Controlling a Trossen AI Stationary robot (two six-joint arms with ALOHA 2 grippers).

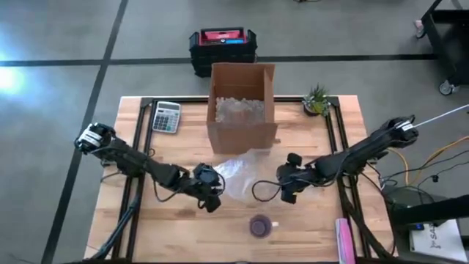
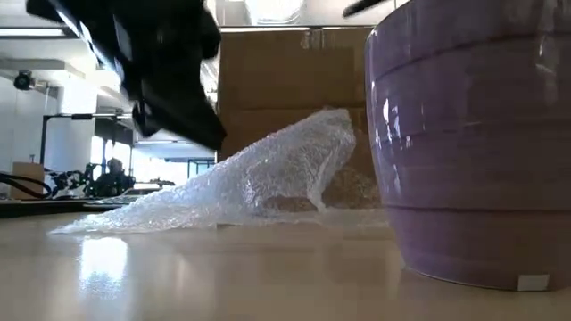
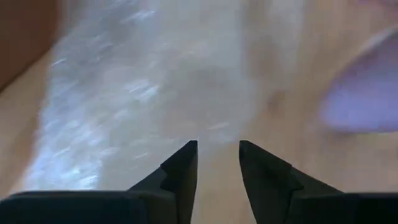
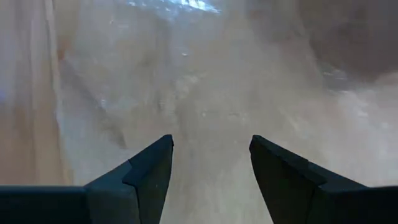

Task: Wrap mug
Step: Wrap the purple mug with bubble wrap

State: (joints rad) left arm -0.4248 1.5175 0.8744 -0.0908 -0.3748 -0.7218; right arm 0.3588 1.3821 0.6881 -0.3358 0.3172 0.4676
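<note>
A purple mug stands upright on the table near its front edge. A clear bubble wrap sheet lies on the wood between the mug and the cardboard box, one part humped up. My left gripper is open and hovers just off the sheet's near left edge, above the table. My right gripper is open at the sheet's right side, and the wrap fills its wrist view. Neither gripper has anything between its fingers.
An open cardboard box with packing material stands behind the sheet. A calculator lies at the far left, a small plant at the far right, and a pink object at the near right edge.
</note>
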